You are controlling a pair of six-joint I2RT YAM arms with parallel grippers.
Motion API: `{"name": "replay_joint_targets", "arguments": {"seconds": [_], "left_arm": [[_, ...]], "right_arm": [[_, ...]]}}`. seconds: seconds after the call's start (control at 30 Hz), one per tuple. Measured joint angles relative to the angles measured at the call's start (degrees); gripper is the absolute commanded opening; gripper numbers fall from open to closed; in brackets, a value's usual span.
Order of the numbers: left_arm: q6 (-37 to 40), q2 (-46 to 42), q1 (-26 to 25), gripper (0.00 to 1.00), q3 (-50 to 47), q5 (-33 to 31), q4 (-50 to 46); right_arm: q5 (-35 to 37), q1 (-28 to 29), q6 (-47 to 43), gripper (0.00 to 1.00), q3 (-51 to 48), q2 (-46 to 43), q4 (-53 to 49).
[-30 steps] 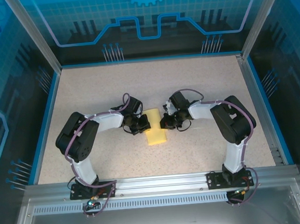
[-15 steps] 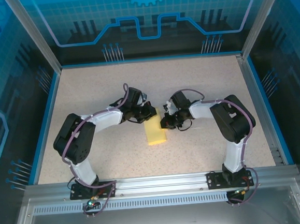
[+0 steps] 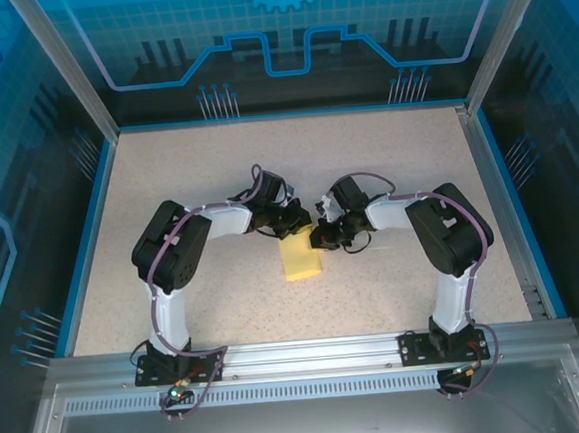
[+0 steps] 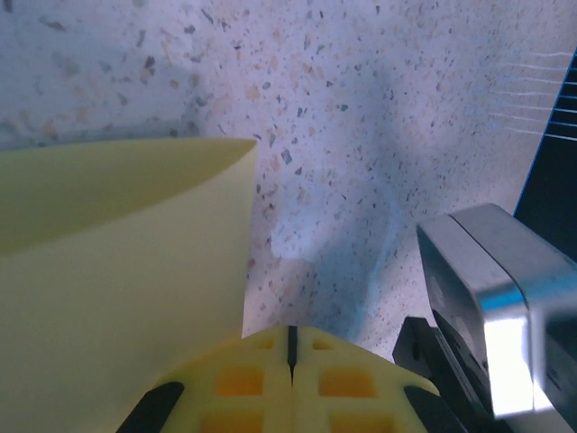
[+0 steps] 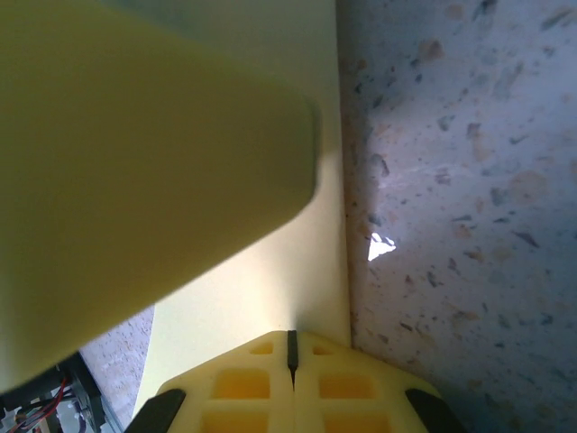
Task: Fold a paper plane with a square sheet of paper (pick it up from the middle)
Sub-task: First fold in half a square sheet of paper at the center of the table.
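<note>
Left gripper (image 3: 292, 222) closed, tips meeting just beside the curled far corner of the square sheet of paper (image 3: 301, 260); I see no paper between them. Right gripper (image 3: 322, 237) closed too, tips at the sheet's right edge, with a raised flap bowing over ahead of them. I cannot tell if paper is pinched there. Sheet lies mid-table (image 3: 167, 186), between my two grippers, and looks folded over into a rectangle.

Risks as I judge them:
- The flap looks sprung, not creased, so it may flop open once I lift off.
- Dragging closed tips across could skew the layers or tear the edge.

paper (image 3: 300, 259) on table (image 3: 166, 176), left gripper (image 3: 294, 225) behind, right gripper (image 3: 317, 237) beside
</note>
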Motion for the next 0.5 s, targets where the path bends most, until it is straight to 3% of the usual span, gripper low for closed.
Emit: {"name": "replay_joint_targets", "arguments": {"seconds": [0.5], "left_arm": [[5.01,3.04,0.0,0.0,4.24,-3.02,-6.38]], "right_arm": [[-0.22,0.0,-0.57,0.04,-0.11,0.0,0.17]]}}
